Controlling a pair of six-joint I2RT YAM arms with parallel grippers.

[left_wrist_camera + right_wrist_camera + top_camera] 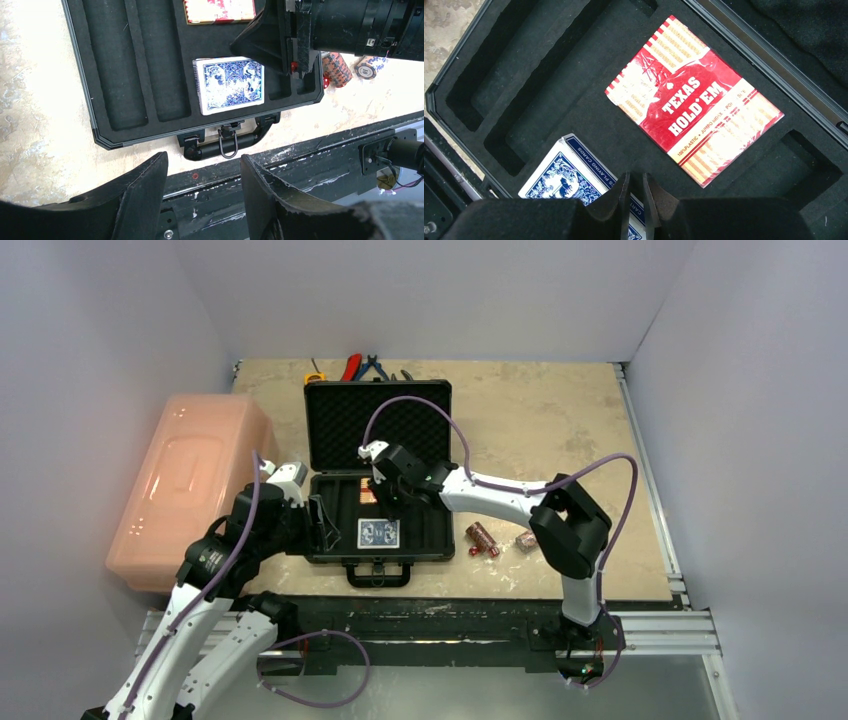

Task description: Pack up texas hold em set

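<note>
Right gripper [636, 189] hangs over the open case [549, 45], fingers almost together, holding nothing. Just beneath it lies the blue deck [566, 175]; the red deck [694, 115] sits in the pocket behind. Left gripper [202, 200], wide open and empty, hovers at the case's left side. Two chip rolls [482, 536] and dice [494, 552] lie on the table [560, 440], right of the case. Likely next: close the right gripper again, still low by the decks, then open it.

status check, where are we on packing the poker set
Left hand open, empty. Right hand shut over blue deck. Red deck also in case. Chip rolls, dice outside on table.
</note>
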